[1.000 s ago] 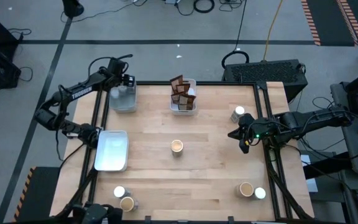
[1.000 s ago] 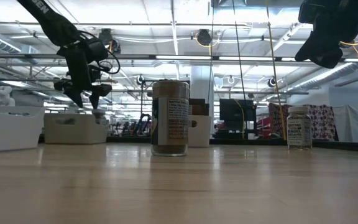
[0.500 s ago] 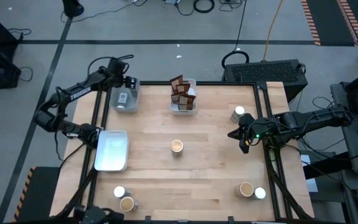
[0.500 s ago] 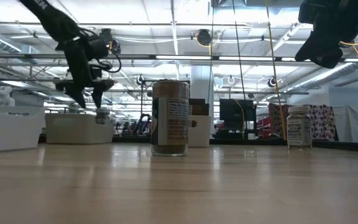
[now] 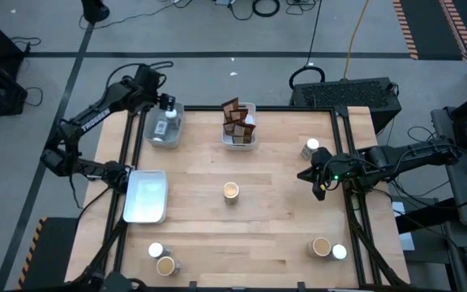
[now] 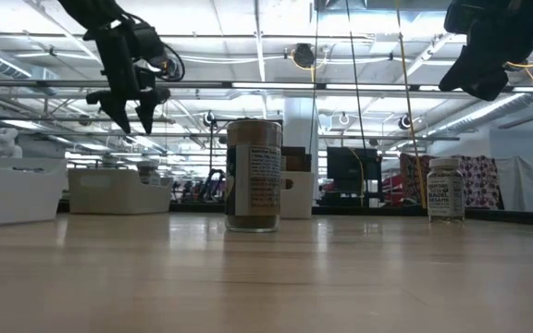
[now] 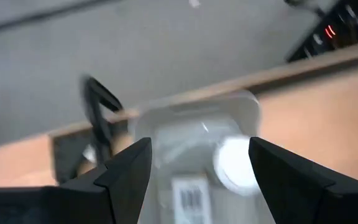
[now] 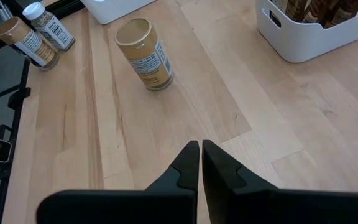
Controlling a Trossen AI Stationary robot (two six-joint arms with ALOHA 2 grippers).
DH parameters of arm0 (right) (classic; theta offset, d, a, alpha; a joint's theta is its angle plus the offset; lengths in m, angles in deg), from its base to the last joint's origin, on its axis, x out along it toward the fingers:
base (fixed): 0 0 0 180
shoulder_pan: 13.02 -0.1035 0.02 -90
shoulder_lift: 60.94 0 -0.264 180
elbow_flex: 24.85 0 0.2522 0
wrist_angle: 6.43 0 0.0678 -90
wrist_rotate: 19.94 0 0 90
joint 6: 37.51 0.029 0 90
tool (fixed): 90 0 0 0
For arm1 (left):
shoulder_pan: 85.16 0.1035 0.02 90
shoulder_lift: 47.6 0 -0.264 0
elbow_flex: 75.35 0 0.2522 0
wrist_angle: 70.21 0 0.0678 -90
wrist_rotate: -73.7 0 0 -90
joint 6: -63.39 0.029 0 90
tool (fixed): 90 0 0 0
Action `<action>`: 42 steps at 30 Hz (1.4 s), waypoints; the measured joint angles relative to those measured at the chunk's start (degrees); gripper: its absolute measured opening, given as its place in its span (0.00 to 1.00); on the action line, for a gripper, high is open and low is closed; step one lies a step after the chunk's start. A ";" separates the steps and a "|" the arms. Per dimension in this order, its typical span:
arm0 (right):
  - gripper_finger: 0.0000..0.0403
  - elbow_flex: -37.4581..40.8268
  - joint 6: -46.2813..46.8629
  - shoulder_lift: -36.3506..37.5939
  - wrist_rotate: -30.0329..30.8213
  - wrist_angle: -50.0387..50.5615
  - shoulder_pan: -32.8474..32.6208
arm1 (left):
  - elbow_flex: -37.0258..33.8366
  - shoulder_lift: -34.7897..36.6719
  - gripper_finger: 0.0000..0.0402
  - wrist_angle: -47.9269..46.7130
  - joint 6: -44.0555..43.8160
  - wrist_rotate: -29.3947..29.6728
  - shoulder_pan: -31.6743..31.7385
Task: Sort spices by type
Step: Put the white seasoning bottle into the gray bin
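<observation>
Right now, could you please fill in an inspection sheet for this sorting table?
Surface: wooden table, level, dry.
Job's things: white-topped jar standing in the far-left tray; brown packets standing in the far-middle tray; tan-topped jar upright mid-table; more jars loose at the far right and both near corners.
Clutter: near-left tray, nothing seen inside.
Grippers: left gripper open, raised above the far-left tray; right gripper shut, hanging over the right side.
Cables: yellow cable on the floor beyond the table.
Surroundings: black case behind the table.

Bright overhead light, blurred left-wrist view
</observation>
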 joint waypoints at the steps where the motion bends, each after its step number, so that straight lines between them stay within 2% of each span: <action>1: 0.00 0.00 -0.03 0.00 0.00 0.00 0.00 | 0.01 0.00 0.68 -1.74 -0.16 -1.79 -0.04; 7: 0.00 0.00 -0.56 0.00 0.00 0.00 0.00 | -0.92 -1.64 0.68 -9.74 -0.36 -7.49 -0.38; 20: 0.00 0.00 -1.29 0.00 0.28 0.00 0.00 | -1.01 -9.92 0.68 -13.78 -0.05 -6.51 -3.44; 32: 0.00 0.00 -0.55 0.00 0.22 0.02 0.00 | -11.95 -11.20 0.68 -8.80 -3.45 -5.82 -3.58; 42: 0.00 0.00 -0.98 0.00 0.22 0.02 0.00 | -16.39 -11.17 0.68 -2.54 -4.94 -6.08 -3.74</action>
